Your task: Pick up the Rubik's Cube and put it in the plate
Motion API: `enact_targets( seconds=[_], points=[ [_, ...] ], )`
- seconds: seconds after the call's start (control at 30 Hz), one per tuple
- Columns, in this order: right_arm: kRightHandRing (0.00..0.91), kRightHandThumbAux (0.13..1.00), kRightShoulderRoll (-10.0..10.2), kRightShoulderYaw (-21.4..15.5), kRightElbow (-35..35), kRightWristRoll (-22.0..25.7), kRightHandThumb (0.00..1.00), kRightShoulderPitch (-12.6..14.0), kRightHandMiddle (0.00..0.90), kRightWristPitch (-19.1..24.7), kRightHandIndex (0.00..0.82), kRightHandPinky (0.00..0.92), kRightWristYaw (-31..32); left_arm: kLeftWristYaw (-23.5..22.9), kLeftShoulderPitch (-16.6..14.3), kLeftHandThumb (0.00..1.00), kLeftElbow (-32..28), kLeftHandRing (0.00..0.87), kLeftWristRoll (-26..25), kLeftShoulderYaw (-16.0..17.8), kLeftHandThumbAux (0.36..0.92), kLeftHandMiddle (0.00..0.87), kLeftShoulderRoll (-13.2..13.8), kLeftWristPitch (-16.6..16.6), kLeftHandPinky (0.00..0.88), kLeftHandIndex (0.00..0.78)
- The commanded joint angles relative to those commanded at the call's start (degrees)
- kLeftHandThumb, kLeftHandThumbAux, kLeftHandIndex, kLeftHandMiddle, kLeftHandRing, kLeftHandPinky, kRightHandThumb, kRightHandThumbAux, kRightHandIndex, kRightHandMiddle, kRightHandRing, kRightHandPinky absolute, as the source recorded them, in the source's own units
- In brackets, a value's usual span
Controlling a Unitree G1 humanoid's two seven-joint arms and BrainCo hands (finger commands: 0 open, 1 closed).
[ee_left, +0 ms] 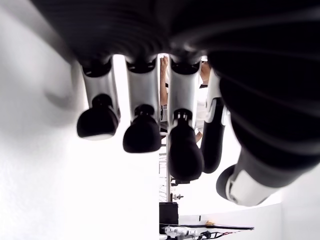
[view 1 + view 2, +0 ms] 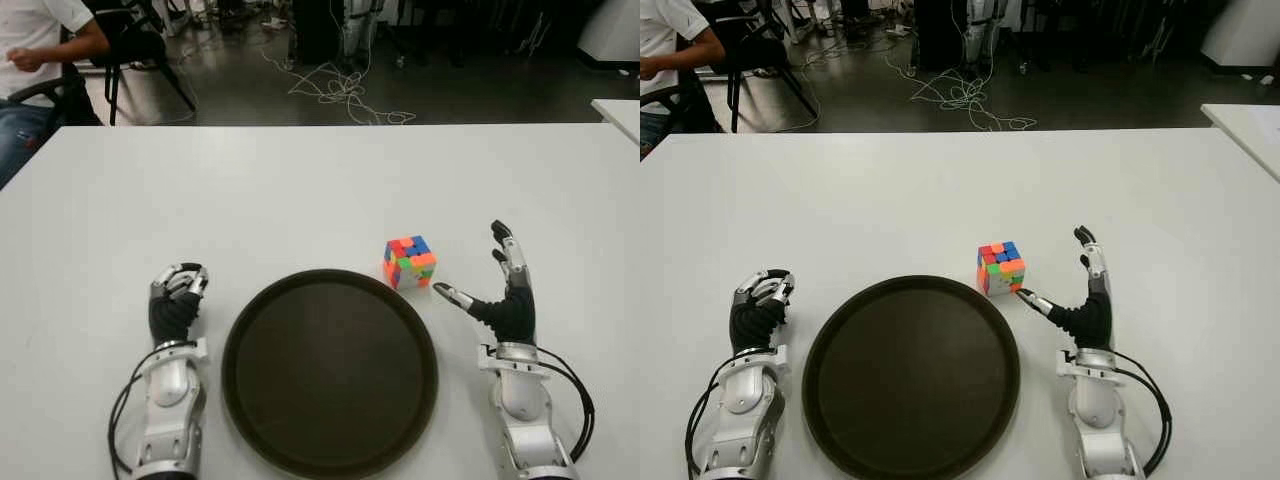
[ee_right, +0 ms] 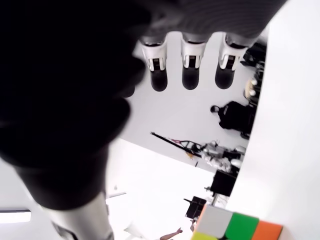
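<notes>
A white worktop (image 2: 300, 190) seen from above, with no readable writing, brand or label on anything in view. At the near edge, in the middle, lies a round dark brown plate (image 2: 329, 372) with a raised rim; nothing is in it. The Rubik's Cube (image 2: 409, 262) sits on the worktop just beyond the plate's far right rim, apart from it, showing red, blue, orange, green and white squares. The right hand (image 2: 490, 285) is to the right of the plate, fingers spread and upright, holding nothing; its thumb tip points toward the cube and is very near it, though contact cannot be made out. The left hand (image 2: 177, 300) shows to the left of the plate, fingers curled inward, holding nothing. Beyond the worktop, a dark floor with loose cables (image 2: 340, 90), and a seated person (image 2: 35, 50) at the far left.
</notes>
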Motion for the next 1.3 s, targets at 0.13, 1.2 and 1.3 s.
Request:
enact_targets(
  seconds=[0.13,1.2,1.3],
  points=[
    [0.0,0.906,-0.1,0.0,0.0,0.6,0.0,0.0,0.0,0.0,0.0,0.0,0.4,0.2,0.1,0.711,-0.3,0.813,0.0,-0.2,0.704,0.787,0.0,0.4,0.822,0.444],
    [0.0,0.917,-10.6,-2.0,-19.3,-12.5,0.0,-0.6,0.0,18.4,0.0,0.008,13.4,1.8,0.3,0.711,2.2,0.817,2.0,-1.7,0.703,0.789,-0.9,-4.8,0.828,0.444],
    [0.0,0.908,-10.8,-2.2,-21.0,-14.5,0.0,-0.9,0.0,20.2,0.0,0.013,14.5,2.0,0.5,0.71,1.9,0.816,2.1,-1.9,0.703,0.788,-1.0,-4.6,0.829,0.444]
  ],
)
